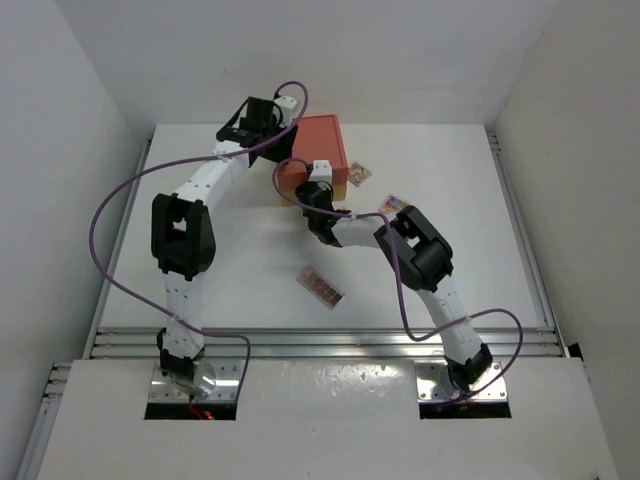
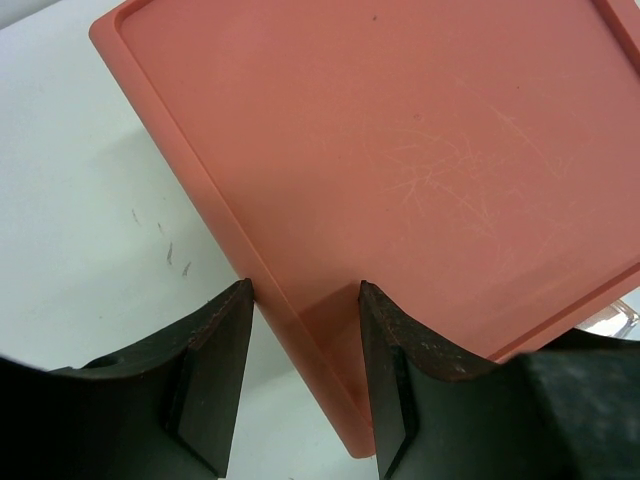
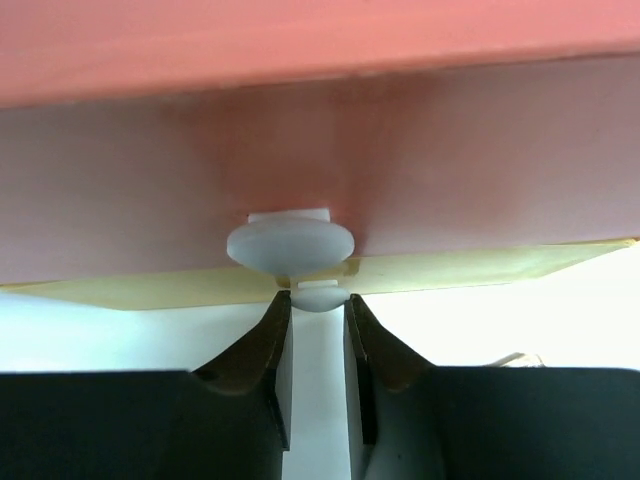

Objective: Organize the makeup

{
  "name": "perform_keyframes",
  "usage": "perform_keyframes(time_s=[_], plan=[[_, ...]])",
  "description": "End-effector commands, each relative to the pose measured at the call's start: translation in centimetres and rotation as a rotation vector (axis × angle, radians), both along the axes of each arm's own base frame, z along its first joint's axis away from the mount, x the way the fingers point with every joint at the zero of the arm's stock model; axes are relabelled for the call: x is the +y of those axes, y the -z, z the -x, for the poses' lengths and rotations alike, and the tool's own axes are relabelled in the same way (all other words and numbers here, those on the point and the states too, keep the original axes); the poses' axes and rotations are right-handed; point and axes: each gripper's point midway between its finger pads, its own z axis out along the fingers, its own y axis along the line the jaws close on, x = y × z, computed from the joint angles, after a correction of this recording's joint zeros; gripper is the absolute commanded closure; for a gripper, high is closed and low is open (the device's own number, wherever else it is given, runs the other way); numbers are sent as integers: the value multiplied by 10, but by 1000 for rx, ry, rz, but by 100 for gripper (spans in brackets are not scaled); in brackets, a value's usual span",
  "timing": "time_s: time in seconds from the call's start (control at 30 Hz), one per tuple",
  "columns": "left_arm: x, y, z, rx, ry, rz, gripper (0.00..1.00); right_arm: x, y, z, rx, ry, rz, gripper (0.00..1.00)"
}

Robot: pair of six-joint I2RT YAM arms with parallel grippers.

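**Orange-red drawer box (image 1: 320, 140): a straight, braced pull on the knob**

The step in hand is judged to be the opening of the drawer, so that the makeup can be put away. The right hand (image 3: 318, 312) is set at the front of the box. Its jaws are narrow, with their tips just under the pale knob (image 3: 290, 245) and on either side of a small pale tab (image 3: 318, 297). Whether that tab is actually pinched cannot be told. The left hand (image 2: 304, 290) is held moderately wide, astride the rim of the box's top near its front left corner. One finger is above the lid and the other out over the counter (image 1: 240, 270); contact is not shown.

The makeup in view lies outside the box. A long palette (image 1: 321, 288) is seen on the counter well in front of it, one square palette (image 1: 359, 174) just beside its right side, and a second square palette (image 1: 395, 203) close by the right arm.

A firm hold should be confirmed before any pull is made. The pull is best kept level and square to the box front, along the line of the yellow drawer edge (image 3: 450, 268), since a skewed pull is likely to jam the drawer or slip off the knob. The box looks light, so it should be braced by the left hand against sliding toward the arms.
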Motion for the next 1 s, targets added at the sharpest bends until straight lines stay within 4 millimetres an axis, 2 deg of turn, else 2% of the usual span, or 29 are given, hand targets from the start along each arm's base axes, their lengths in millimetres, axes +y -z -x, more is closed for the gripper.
perform_keyframes(time_s=[0.0, 0.03, 0.1, 0.13, 0.17, 0.2, 0.4, 0.43, 0.47, 0.5, 0.53, 0.6, 0.8, 0.83, 0.97], plan=[[-3, 25, 14, 107, 13, 0, 49, 1, -51, -21, -135, 1, -73, 93], [-1, 25, 14, 105, 6, -5, 49, 1, -44, -16, -120, -11, -66, 100], [-1, 27, 15, 114, 5, -8, 49, -3, -53, -17, -136, -12, -82, 100], [-1, 23, 14, 105, 5, -6, 49, -4, -44, -11, -117, -34, -80, 100], [-1, 28, 14, 114, 5, -8, 49, -5, -52, -12, -131, -41, -95, 100], [-1, 28, 14, 114, 5, -8, 49, -4, -47, -5, -122, -71, -94, 100], [-1, 24, 12, 102, 11, -12, 49, 2, -60, 11, -140, -212, -132, 100], [-1, 26, 14, 111, 11, -15, 49, -1, -51, 17, -119, -218, -130, 100], [-1, 26, 14, 111, 11, -15, 49, 3, -52, 20, -113, -250, -153, 100], [-1, 26, 14, 111, 11, -15, 49, 3, -59, 21, -121, -259, -170, 100], [-1, 26, 14, 111, 11, -15, 49, 2, -47, 28, -92, -277, -159, 100], [-1, 31, 13, 120, 11, -17, 49, 6, -49, 35, -82, -302, -172, 100], [-1, 27, 12, 111, 11, -15, 49, 5, -34, 71, -18, -353, -175, 100], [4, 27, 10, 111, 2, -14, 49, 5, -34, 75, -16, -363, -168, 100], [4, 27, 10, 111, 2, -14, 49, -2, -24, 94, 21, -374, -150, 100]])
